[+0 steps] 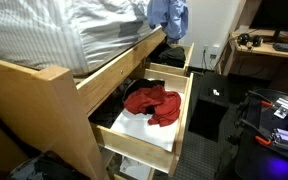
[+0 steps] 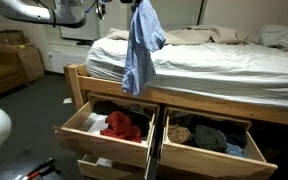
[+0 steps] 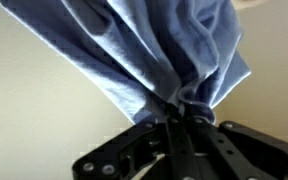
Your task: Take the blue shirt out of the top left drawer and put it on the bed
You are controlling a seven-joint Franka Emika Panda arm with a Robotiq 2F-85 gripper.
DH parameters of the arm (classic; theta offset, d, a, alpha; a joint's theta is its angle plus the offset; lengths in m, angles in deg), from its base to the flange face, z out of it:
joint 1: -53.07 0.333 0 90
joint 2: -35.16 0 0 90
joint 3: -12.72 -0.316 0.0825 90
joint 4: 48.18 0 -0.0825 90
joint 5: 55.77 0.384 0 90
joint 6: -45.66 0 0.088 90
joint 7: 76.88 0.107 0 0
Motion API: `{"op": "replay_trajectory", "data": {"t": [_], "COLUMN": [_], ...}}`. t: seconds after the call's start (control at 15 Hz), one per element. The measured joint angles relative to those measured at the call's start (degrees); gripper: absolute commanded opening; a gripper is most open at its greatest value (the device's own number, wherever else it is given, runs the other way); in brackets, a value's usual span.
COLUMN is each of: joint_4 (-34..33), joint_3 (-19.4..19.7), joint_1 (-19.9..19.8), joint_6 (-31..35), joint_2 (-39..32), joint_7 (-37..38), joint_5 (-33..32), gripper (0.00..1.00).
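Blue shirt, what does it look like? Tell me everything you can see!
The blue shirt is soft-looking light blue cloth, creased and bunched. It hangs long and limp from the gripper, which is shut on a gathered fold at its top. It is out of the drawer, dangling by the corner of the bed. Whether its lower end brushes the bed cannot be told.

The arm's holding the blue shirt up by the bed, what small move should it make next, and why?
Probably shift the hand further over the white-sheeted wooden bed before lowering. It is shut on the light blue cloth shirt, which hangs at the mattress corner with its hem down the side; released here, it might slide off.
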Motion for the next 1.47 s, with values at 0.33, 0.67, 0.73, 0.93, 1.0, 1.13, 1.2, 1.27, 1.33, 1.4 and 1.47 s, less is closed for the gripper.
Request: {"op": "replay_trajectory", "data": {"t": [0.33,0.67,0.73,0.93,1.0,1.13,1.2,1.27,1.33,1.4,1.47], "joint_4": [0.16,0.65,0.94,1.67,1.84,2.22,2.29,2.29,2.29,2.29,2.29], "joint_3": [3.62,4.52,4.59,4.60,4.59,4.54,4.47,4.38,4.33,4.30,4.25], "joint_1": [3.28,4.03,3.94,3.35,3.13,2.53,2.05,1.57,1.21,0.94,0.85], "joint_6": [2.42,2.47,2.47,2.47,2.61,3.57,3.76,3.80,3.81,3.82,3.83], "joint_2": [-5.26,-5.69,-5.69,-5.69,-5.73,-6.23,-6.73,-7.21,-7.66,-8.01,-8.15], "joint_7": [-8.52,-15.55,-16.56,-18.79,-19.23,-19.56,-19.56,-19.56,-19.56,-19.54,-19.54], "joint_5": [7.27,14.18,15.29,17.85,18.50,19.68,20.49,21.04,21.33,21.49,21.53], "gripper": [0.01,0.01,0.01,0.01,0.01,0.04,0.04,0.04,0.04,0.04,0.04]}}
